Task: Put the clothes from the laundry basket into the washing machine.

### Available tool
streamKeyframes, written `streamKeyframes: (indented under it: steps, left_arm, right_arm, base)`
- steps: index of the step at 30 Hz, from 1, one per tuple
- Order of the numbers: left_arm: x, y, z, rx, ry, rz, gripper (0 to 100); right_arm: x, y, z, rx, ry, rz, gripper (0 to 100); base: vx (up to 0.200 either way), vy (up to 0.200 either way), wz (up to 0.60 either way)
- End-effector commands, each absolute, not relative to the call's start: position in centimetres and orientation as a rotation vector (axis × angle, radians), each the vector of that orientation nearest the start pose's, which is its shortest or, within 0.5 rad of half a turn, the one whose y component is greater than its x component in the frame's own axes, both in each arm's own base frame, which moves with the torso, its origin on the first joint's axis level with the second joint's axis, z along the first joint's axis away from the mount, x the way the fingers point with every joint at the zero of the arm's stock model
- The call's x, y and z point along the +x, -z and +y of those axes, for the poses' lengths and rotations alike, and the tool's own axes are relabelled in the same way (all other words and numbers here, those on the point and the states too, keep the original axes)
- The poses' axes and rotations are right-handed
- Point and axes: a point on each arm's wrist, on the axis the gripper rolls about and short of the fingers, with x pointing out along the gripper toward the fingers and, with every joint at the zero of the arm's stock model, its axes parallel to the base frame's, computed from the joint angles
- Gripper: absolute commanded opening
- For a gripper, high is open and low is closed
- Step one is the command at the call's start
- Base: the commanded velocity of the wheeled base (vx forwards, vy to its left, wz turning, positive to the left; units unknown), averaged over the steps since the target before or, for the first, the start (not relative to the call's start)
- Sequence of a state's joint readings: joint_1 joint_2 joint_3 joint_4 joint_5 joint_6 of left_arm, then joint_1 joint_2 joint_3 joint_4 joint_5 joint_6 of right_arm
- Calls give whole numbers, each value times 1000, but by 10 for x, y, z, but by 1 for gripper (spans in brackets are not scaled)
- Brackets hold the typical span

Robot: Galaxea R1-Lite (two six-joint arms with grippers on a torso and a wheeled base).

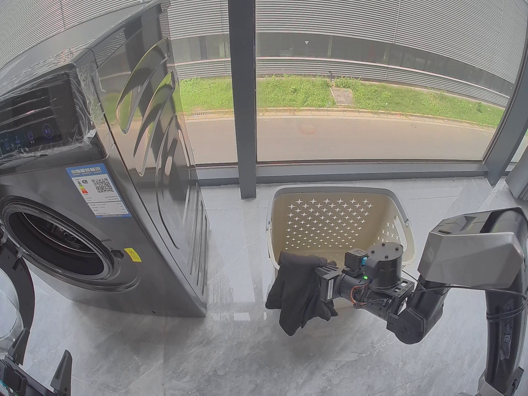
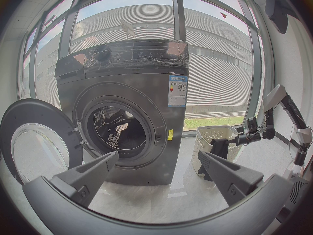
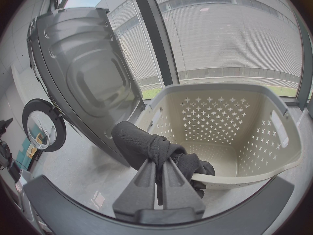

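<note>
right tool clamps garment; left wrist view: door open

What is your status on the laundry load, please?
Right gripper shut on dark garment, at laundry basket near rim. Left gripper open, empty, low before washing machine. Door open; nothing seen blocking the drum.

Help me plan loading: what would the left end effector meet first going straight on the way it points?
Likely the front of the dark grey metal washing machine, near the rim of its round drum opening; the open left end effector aims there, though depth is unclear.
</note>
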State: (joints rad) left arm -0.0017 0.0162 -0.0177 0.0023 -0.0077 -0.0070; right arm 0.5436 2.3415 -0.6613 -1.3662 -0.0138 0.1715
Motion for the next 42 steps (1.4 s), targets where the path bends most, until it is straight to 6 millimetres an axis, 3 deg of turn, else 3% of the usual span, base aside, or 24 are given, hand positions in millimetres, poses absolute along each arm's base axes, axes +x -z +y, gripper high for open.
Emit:
streamKeyframes:
  steps: [1, 13, 21, 27, 42]
  left_arm:
    - [-23, -75, 0, -6, 9, 2, 100]
    - [-23, -75, 0, -5, 9, 3, 100]
    - [-23, -75, 0, -9, 9, 3, 100]
    - [-23, -75, 0, -8, 9, 2, 100]
    - [-23, -75, 0, -6, 11, 3, 100]
  right_arm:
    - [294, -37, 176, 108, -493, 254, 0]
    - [252, -130, 158, 186, -529, -8, 0]
    - [234, -164, 144, 135, -508, -95, 0]
    - [223, -181, 133, 126, -451, -86, 0]
    - [201, -192, 119, 98, -360, -8, 0]
  base:
    - [0, 0, 0]
    - [0, 0, 0]
    - [0, 0, 0]
    - [0, 0, 0]
    - [0, 0, 0]
